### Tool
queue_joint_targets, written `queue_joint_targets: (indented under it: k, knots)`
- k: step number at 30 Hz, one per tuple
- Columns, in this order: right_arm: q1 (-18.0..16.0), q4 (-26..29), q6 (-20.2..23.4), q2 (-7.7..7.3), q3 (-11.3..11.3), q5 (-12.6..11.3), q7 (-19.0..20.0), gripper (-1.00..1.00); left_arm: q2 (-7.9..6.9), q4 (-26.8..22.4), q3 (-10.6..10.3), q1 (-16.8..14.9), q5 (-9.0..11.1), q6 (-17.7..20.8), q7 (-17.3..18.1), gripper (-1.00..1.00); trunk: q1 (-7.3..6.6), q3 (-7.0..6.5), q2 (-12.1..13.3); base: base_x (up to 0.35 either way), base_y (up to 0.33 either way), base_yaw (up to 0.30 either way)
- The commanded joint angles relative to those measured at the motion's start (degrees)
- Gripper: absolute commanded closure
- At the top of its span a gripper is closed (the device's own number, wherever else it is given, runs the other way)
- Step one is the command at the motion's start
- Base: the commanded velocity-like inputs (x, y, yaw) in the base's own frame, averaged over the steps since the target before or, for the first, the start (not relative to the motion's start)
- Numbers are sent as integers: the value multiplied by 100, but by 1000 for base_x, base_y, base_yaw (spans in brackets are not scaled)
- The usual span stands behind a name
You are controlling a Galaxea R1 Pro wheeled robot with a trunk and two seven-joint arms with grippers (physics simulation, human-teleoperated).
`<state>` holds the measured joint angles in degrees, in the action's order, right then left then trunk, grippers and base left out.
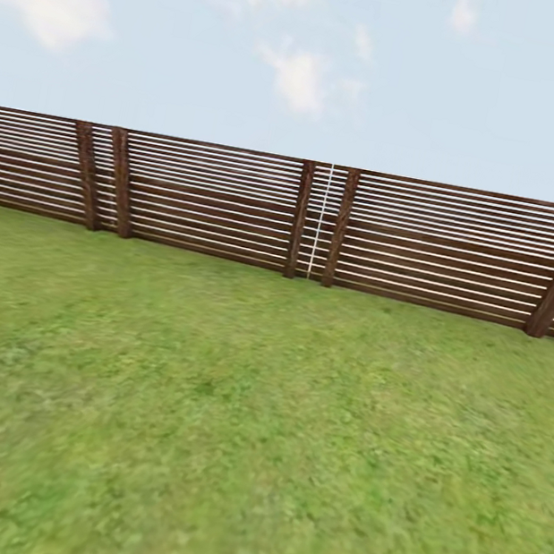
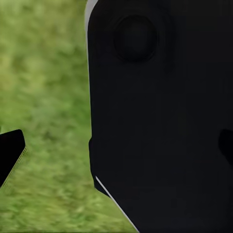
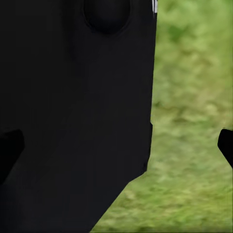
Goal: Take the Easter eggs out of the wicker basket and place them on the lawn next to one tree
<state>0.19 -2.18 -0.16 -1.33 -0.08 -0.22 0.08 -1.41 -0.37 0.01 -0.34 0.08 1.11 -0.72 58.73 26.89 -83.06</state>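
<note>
Facing open lawn (image 1: 249,436) running up to a brown slatted fence (image 1: 217,203) under a pale, cloudy sky (image 1: 354,45). Judging this to be a travelling stretch: searching for the wicker basket, with the 3 eggs not yet picked up as far as can be told.

Doing it well: turning the base slowly so the head view is sweeping the grass without blur; tilting the head down a little, since more than a quarter of the frame is going to sky; keeping both arms tucked while rolling; stopping well short of the basket once sighted, leaving room to reach in from above.

Hard to make out: basket, eggs and tree all lying somewhere outside these views, so their place is impossible to tell. Looking along each wrist, meeting a large black body part (image 2: 165,116) blocking most of the frame, with blurred grass beside it. Seeing only dark finger edges of the left gripper (image 2: 119,153) and right gripper (image 3: 119,145); appearing spread apart and holding nothing, so reading both as open.
</note>
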Motion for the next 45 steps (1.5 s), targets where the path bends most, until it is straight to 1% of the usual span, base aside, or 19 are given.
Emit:
queue_joint_targets:
  k: [1,45]
  knots:
    - [-2,-2,-2,0,-1,-3,1,-100,0,-5,-1,-1,1,12,-7,-100,0,4,-2,0,0,-282]
    - [-2,-2,-2,1,-1,-4,1,-100,0,-7,-1,-1,1,12,-7,-100,0,4,-2,0,0,-283]
